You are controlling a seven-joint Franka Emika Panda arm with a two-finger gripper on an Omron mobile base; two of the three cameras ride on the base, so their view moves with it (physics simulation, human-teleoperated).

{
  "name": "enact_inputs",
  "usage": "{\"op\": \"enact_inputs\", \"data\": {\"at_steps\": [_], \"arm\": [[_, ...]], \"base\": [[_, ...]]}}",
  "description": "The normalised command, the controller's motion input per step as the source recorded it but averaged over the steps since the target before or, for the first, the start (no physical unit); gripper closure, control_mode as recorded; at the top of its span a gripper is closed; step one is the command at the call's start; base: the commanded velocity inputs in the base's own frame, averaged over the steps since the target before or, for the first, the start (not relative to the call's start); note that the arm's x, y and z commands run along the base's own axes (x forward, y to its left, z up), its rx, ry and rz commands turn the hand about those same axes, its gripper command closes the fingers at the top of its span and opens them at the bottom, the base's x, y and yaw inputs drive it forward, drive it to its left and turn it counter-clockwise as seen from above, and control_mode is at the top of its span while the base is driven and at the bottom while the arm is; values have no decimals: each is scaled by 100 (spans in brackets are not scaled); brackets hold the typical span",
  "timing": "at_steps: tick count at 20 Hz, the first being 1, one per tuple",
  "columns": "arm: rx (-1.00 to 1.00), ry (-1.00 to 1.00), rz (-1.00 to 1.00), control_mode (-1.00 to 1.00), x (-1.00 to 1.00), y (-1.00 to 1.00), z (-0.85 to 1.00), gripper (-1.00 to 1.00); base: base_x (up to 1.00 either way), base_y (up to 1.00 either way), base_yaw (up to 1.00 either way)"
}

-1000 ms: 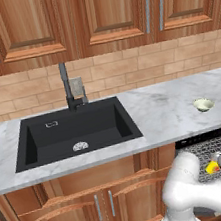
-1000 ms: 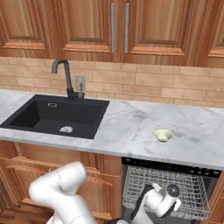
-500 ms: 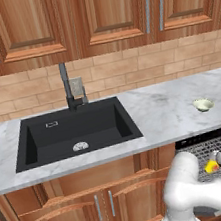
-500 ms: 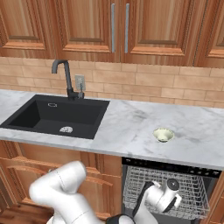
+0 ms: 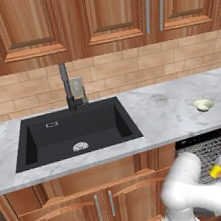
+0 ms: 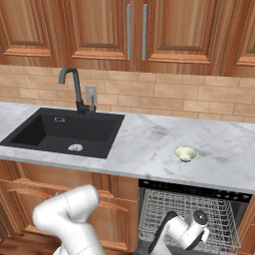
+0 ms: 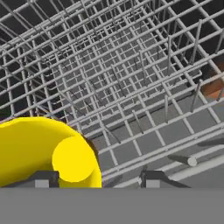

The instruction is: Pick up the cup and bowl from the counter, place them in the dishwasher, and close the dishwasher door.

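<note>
The yellow cup [image 7: 39,148] lies on the grey wire rack [image 7: 131,65] of the open dishwasher [image 6: 184,209]. My gripper [image 7: 98,178] is open just over it: the left fingertip [image 7: 43,177] overlaps the cup, and the right one stands clear of it. From the left base view the cup [image 5: 216,170] shows as a yellow spot beside my hand, low in the rack [image 5: 210,150]. The pale bowl [image 5: 202,104] sits on the marble counter [image 5: 158,110] above the dishwasher, also seen as the bowl [image 6: 186,153] in the right base view. The dishwasher door is partly in view, lowered open beneath the rack.
A black sink [image 5: 75,130] with a dark faucet [image 5: 67,86] is set in the counter to the left. Wooden cabinets line the wall above and stand below the counter [image 6: 149,144]. Upright rack tines [image 7: 168,57] rise ahead of the fingers.
The fingers have spread apart around the cup. The cup has shifted a little to the right in the rack, and the bowl has not moved.
</note>
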Motion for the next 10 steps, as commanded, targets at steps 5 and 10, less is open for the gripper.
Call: {"op": "enact_inputs", "data": {"at_steps": [5,10], "arm": [[2,-10,2,-100,-40,-1,51,-100],[9,-7,0,-100,-35,-4,74,-100]], "base": [[0,0,0],[0,0,0]]}}
